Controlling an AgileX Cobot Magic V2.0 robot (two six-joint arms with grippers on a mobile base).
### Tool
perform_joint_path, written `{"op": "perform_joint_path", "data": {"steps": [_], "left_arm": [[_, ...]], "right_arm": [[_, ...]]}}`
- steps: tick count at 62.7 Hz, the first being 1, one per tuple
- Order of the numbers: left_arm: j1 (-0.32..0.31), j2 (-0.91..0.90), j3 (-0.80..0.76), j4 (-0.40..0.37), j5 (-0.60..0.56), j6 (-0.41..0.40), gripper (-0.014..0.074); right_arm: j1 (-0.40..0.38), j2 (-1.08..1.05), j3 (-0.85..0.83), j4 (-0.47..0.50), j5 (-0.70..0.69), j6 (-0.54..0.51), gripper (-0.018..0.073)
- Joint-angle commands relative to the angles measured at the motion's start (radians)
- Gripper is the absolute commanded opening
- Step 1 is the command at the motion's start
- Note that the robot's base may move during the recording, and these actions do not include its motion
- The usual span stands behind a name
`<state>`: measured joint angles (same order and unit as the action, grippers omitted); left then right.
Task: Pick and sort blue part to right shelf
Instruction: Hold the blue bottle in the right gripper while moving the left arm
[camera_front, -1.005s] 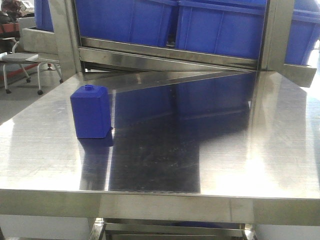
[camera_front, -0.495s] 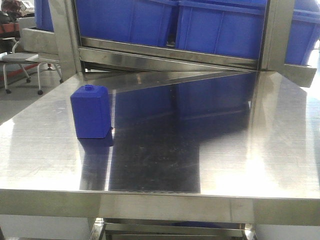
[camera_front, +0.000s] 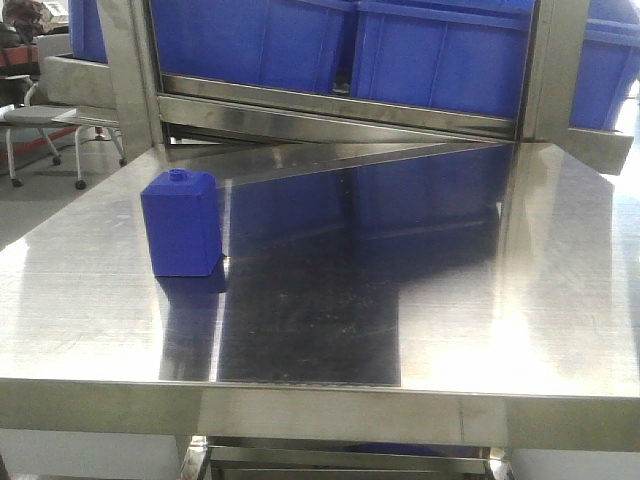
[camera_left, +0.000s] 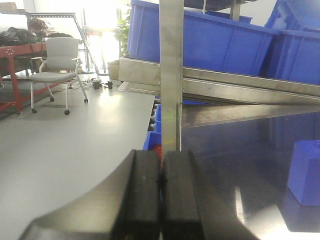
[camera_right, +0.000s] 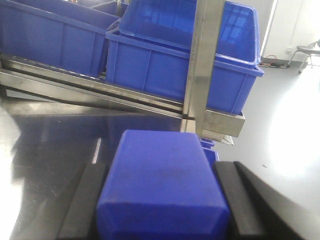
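Observation:
In the right wrist view my right gripper (camera_right: 161, 167) is shut on the blue part (camera_right: 162, 187), a solid-blue block filling the space between the two black fingers (camera_right: 85, 205). Only its flat end and one broad face show; its cap is hidden. Another blue bottle-shaped block (camera_front: 181, 223) with a small knob stands upright on the left of the steel table (camera_front: 330, 300), also seen at the right edge of the left wrist view as the block (camera_left: 305, 172). My left gripper (camera_left: 161, 180) is shut with nothing in it. Neither gripper shows in the front view.
Large blue bins (camera_front: 440, 55) sit on a sloped steel shelf (camera_front: 340, 112) behind the table, with upright steel posts (camera_right: 205, 65). The right bin (camera_right: 175, 60) lies across the table from my right gripper. An office chair (camera_left: 52, 67) stands on the floor to the left.

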<state>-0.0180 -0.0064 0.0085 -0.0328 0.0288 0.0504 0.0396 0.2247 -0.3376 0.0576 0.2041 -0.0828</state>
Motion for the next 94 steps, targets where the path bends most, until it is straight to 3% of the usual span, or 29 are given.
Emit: {"op": "perform_joint_path", "data": {"steps": [1, 17, 25, 29, 33, 37, 43, 60, 68, 73, 79, 87, 94], "left_arm": [[-0.005, -0.022, 0.023, -0.007, -0.087, -0.006, 0.0136], [-0.005, -0.022, 0.016, -0.012, -0.122, -0.006, 0.0136], [-0.005, -0.006, -0.06, 0.01, -0.065, -0.031, 0.0136], [-0.005, 0.021, -0.121, 0.033, -0.018, -0.127, 0.0136], [-0.005, 0.061, -0.183, 0.096, 0.009, -0.293, 0.0136], [-0.005, 0.11, -0.23, 0.197, 0.009, -0.446, 0.0136], [-0.005, 0.188, -0.29, 0.345, 0.001, -0.606, 0.0136], [-0.01, 0.419, -0.44, 0.574, -0.005, -0.744, 0.0139], [-0.089, 0.537, -0.509, 0.627, -0.038, -0.744, 0.0151], [-0.169, 0.617, -0.551, 0.633, -0.036, -0.744, 0.0224], [-0.255, 0.717, -0.604, 0.631, -0.009, -0.744, 0.0387], [-0.348, 0.859, -0.695, 0.601, 0.136, -0.744, 0.0591], [-0.399, 0.993, -0.798, 0.582, 0.282, -0.744, 0.0644]], "right_arm": [[-0.008, 0.009, -0.029, -0.007, -0.091, -0.008, 0.0426], [-0.008, 0.009, -0.029, -0.007, -0.091, -0.008, 0.0426], [-0.008, 0.009, -0.029, -0.007, -0.091, -0.008, 0.0426], [-0.008, 0.009, -0.029, -0.007, -0.091, -0.008, 0.0426], [-0.008, 0.009, -0.029, -0.007, -0.091, -0.008, 0.0426], [-0.008, 0.009, -0.029, -0.007, -0.091, -0.008, 0.0426], [-0.008, 0.009, -0.029, -0.007, -0.091, -0.008, 0.0426], [-0.008, 0.009, -0.029, -0.007, -0.091, -0.008, 0.0426], [-0.008, 0.009, -0.029, -0.007, -0.091, -0.008, 0.0426], [-0.008, 0.009, -0.029, -0.007, -0.091, -0.008, 0.0426], [-0.008, 0.009, -0.029, -0.007, -0.091, -0.008, 0.0426], [-0.008, 0.009, -0.029, -0.007, -0.091, -0.008, 0.0426], [-0.008, 0.009, -0.029, -0.007, -0.091, -0.008, 0.0426]]}}
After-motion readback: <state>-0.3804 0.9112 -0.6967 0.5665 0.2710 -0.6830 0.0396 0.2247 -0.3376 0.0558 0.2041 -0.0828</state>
